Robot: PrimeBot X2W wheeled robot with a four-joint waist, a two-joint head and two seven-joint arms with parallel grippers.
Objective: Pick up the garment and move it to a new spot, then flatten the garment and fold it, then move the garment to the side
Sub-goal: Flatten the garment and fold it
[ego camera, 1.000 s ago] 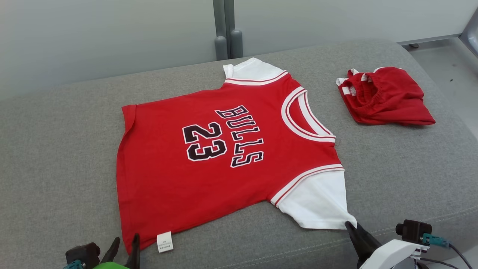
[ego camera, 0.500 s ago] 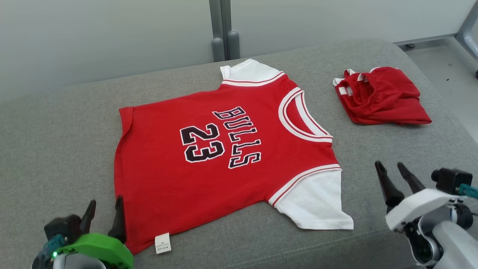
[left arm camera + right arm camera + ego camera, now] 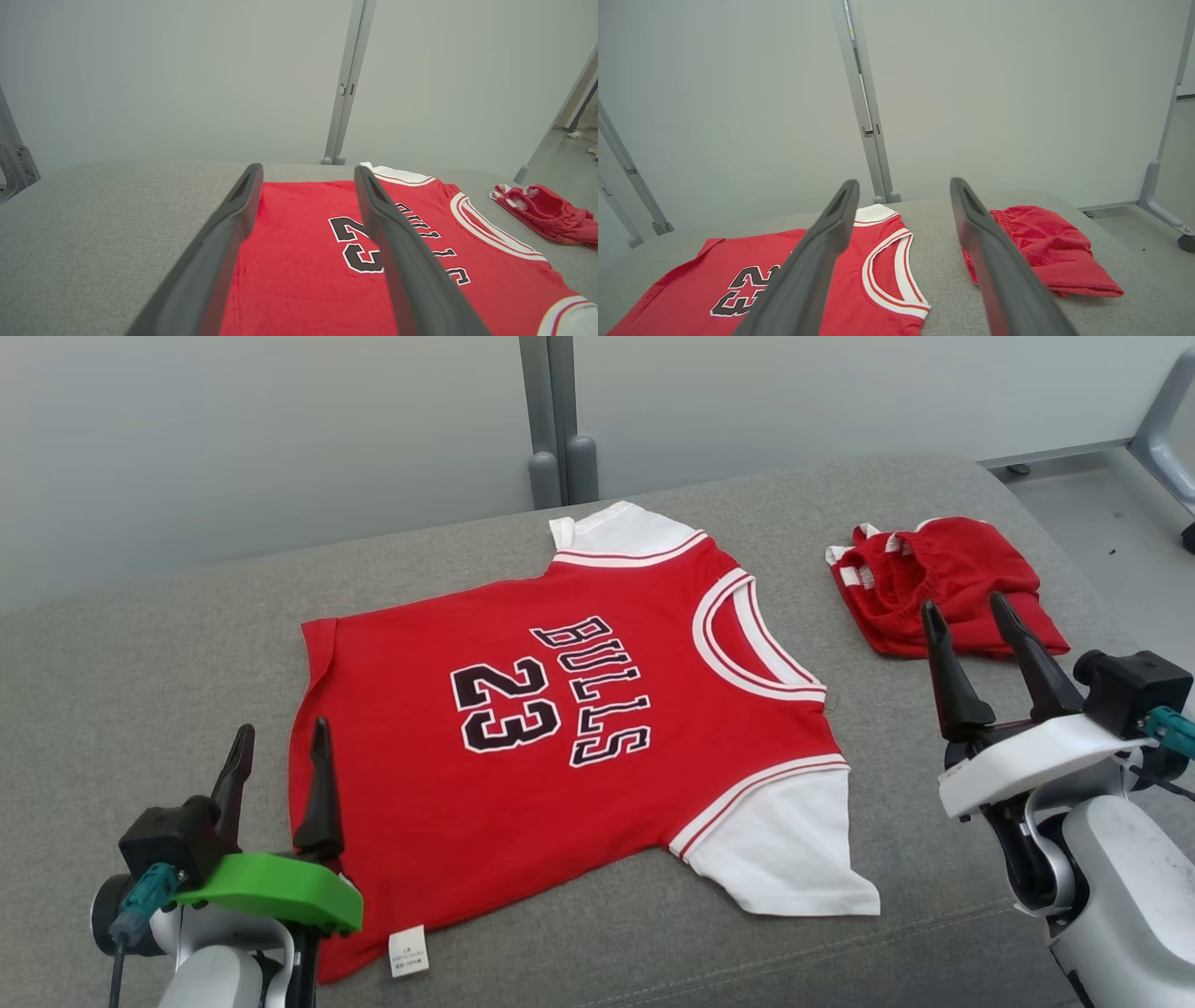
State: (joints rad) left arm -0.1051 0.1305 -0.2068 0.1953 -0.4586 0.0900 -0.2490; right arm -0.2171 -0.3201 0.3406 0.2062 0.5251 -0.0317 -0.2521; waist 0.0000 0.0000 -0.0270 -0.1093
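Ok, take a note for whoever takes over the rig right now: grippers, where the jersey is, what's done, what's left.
Left gripper: open, empty, hovering by the hem edge of the jersey.
Right gripper: open, empty, hovering off the collar side, near the shorts.
The jersey lies spread flat, print up, on the grey cushion; the shorts sit bunched at the far right.
Done: it looks placed and flattened.
Left: fold it, then move it aside.

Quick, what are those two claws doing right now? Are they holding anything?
Left claw: open, holding nothing.
Right claw: open, holding nothing.
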